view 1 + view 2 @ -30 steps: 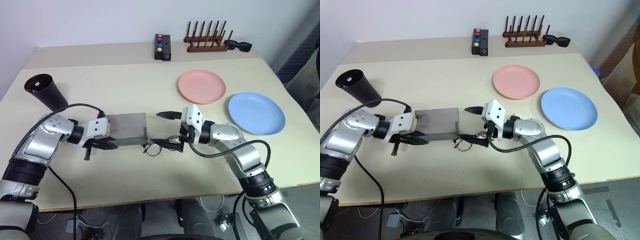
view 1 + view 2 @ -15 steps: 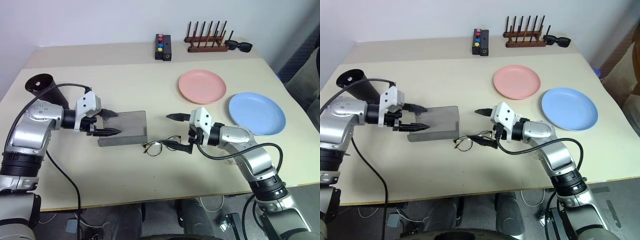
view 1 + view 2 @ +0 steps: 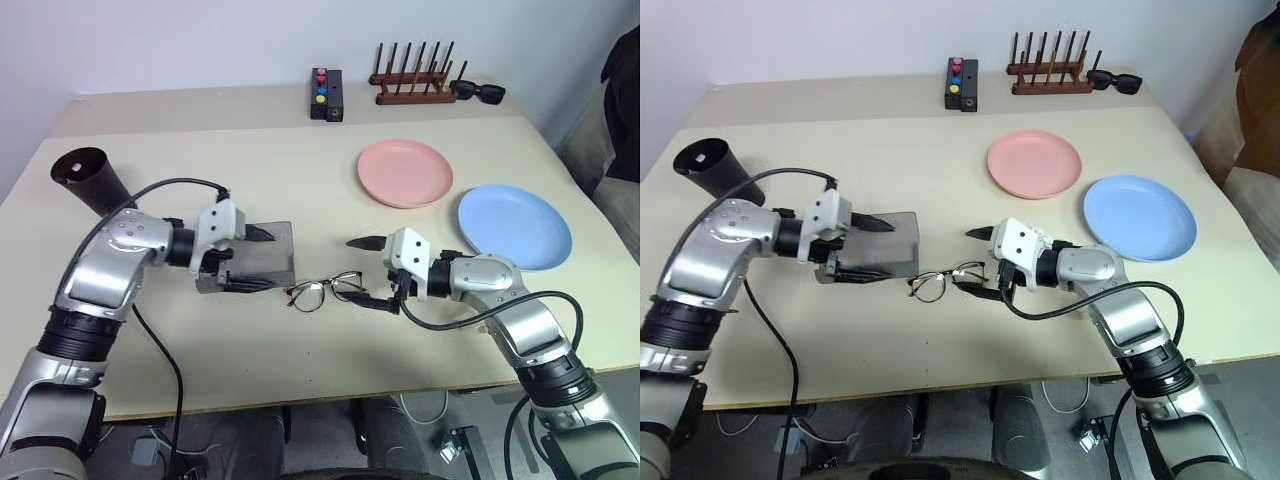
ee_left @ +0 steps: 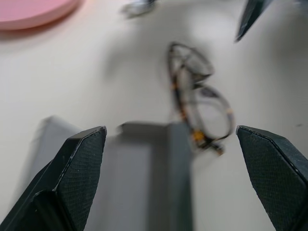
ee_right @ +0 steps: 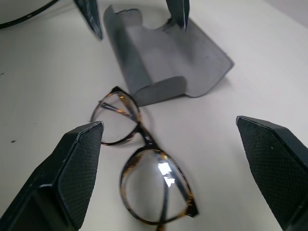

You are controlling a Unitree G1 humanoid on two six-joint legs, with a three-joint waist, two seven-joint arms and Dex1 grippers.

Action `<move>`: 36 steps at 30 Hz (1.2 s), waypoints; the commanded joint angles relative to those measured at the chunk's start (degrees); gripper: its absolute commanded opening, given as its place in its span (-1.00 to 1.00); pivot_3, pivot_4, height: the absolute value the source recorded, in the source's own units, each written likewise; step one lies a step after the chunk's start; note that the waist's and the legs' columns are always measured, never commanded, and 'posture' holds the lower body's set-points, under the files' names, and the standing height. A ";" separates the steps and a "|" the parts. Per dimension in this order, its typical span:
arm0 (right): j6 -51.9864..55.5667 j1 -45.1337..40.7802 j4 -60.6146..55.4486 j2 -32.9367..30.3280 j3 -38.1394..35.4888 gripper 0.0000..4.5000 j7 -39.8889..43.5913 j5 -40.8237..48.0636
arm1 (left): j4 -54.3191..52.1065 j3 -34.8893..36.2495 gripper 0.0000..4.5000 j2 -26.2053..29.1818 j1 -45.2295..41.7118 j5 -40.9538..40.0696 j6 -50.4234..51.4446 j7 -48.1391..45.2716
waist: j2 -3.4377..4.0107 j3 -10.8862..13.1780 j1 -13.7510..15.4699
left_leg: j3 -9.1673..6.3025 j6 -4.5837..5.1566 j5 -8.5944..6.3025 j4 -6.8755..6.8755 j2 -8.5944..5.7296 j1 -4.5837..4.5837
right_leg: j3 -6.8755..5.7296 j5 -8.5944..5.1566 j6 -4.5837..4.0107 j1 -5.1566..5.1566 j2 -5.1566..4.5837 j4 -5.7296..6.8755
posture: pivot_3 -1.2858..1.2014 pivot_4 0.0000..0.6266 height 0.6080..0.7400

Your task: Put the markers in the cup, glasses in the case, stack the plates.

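Beige tabletop [image 3: 250, 330] carries: dark cup [image 3: 88, 180] far left, grey case [image 3: 250, 262] mid, glasses [image 3: 325, 291] just beside it, pink plate [image 3: 404, 173] and blue plate [image 3: 514, 226] apart at right, button box [image 3: 325, 94], wooden rack [image 3: 412, 78], sunglasses [image 3: 478, 92] at back.

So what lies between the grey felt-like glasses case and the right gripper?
The thin-framed clear-lensed eyeglasses lie on the table between the grey case and the right gripper; both eye views show it.
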 commanded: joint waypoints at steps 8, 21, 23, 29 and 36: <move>-0.38 1.70 -3.40 -1.60 -1.91 1.00 -0.03 -0.41 | 4.01 -7.72 0.96 -6.46 -8.64 1.40 4.89 -2.43 | 0.00 0.00 0.54 | 0.03 0.01 0.00 -0.01 0.00 0.04 | 0.02 0.01 0.01 0.00 0.01 0.01 | 0.03 -0.52 0.98; 1.44 6.24 -7.16 -3.78 -4.04 1.00 -1.56 -0.29 | 8.93 -13.56 0.96 -13.46 -11.97 4.83 10.31 -1.06 | 0.00 0.00 0.82 | 0.02 0.01 0.00 0.04 -0.01 0.01 | 0.02 -0.01 -0.01 0.03 0.01 0.00 | 0.03 -0.52 0.98; 1.46 6.17 -7.09 -3.73 -4.00 1.00 -1.62 -0.34 | 8.79 -14.02 0.96 -14.20 -11.95 4.96 11.28 -0.86 | 0.00 0.00 0.72 | 0.02 0.02 -0.01 0.01 -0.01 0.05 | 0.02 -0.01 0.00 0.03 0.01 0.01 | 0.03 -0.52 0.98; 1.44 5.78 -6.79 -3.53 -3.79 1.00 -1.61 -0.40 | 8.90 -15.12 0.16 -15.03 -11.63 6.17 12.18 0.15 | 0.00 0.00 0.99 | 0.02 0.02 0.00 0.04 -0.01 0.02 | 0.02 -0.01 -0.01 0.04 0.01 0.00 | 0.03 -0.52 0.98; 1.33 5.45 -6.65 -3.51 -3.78 1.00 -1.48 -0.40 | 8.42 -15.15 -0.51 -14.96 -10.68 6.35 12.56 0.88 | 0.00 0.00 0.98 | 0.01 0.02 -0.01 0.04 -0.01 0.03 | 0.02 0.00 0.00 0.04 0.01 0.00 | 0.03 -0.52 0.98</move>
